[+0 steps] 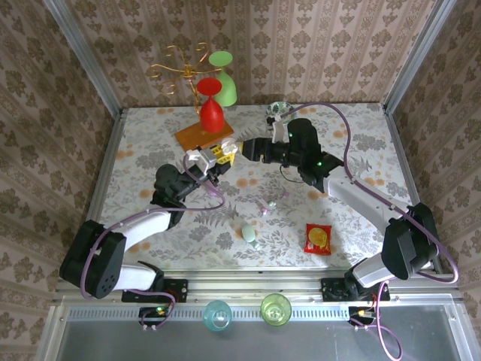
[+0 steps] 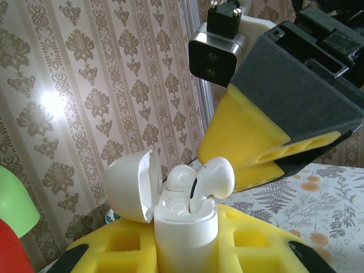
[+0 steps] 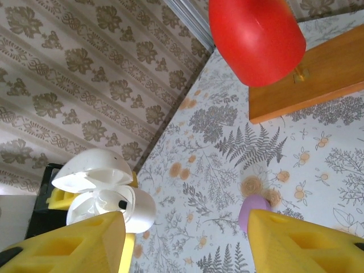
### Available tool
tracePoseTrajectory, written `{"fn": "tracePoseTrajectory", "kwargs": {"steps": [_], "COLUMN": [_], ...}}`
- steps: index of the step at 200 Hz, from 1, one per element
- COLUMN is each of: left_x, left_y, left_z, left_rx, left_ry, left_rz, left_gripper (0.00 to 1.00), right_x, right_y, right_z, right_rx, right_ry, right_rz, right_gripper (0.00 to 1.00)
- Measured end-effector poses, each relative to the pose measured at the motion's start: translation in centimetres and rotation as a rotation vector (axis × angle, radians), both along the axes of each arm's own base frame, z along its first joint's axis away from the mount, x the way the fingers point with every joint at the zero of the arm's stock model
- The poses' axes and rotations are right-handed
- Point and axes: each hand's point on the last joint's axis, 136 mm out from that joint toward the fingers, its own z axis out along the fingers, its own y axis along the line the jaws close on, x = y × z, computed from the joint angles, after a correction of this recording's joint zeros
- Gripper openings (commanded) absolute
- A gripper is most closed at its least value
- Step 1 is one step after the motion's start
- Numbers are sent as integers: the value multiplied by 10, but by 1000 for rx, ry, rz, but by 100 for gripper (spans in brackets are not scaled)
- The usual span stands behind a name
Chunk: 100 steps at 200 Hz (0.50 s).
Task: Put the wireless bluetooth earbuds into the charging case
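Farthest left, my left gripper [image 1: 203, 162] was closed tight on the white pebble-shaped plastic charging case [image 2: 185, 224], holding it upright between its yellow foam fingers [image 2: 122, 244] above the floral-patterned table [image 1: 135, 162]; the case's rounded lid [image 2: 132, 185] stood hinged open toward the left. One white plastic earbud [image 2: 182, 179] sat low in the case's mouth; a second white earbud [image 2: 219, 176] just beside it sat higher and tilted, not fully down in its well. Immediately to the right, my right gripper [image 3: 185, 227] had its yellow fingers spread apart with nothing between them; in the left wrist view one of those fingers [image 2: 244, 142] hung close above and beside the raised earbud, and I could not tell whether they touched; in the right wrist view the open case lay just beyond one fingertip, outside the gap. A small rounded lilac piece [image 3: 254, 206] lay on the table, partly hidden behind the other finger. Nearer me, toward the middle of the table, lay a pale mint pebble-like object [image 1: 248, 233]; well apart to its right lay a flat red snack packet [image 1: 318, 238].
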Motion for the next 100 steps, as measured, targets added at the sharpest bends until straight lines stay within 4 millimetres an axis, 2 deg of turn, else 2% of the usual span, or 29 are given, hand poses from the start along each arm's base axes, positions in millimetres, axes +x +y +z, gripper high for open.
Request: {"fn": "tracePoseTrajectory", "kwargs": {"steps": [27, 100], "left_x": [3, 6], "left_y": [0, -1], "left_z": [3, 1], "left_rx": [-5, -1], "left_ry": [-5, 4], "left_rz": [9, 16], "left_gripper": [0, 0], "right_x": [-4, -9], "right_y": [4, 15], "right_z": [-6, -7], "right_rx": [-19, -28], "right_ry": [6, 7], "right_rz": [22, 63], "right_gripper": [60, 60]}}
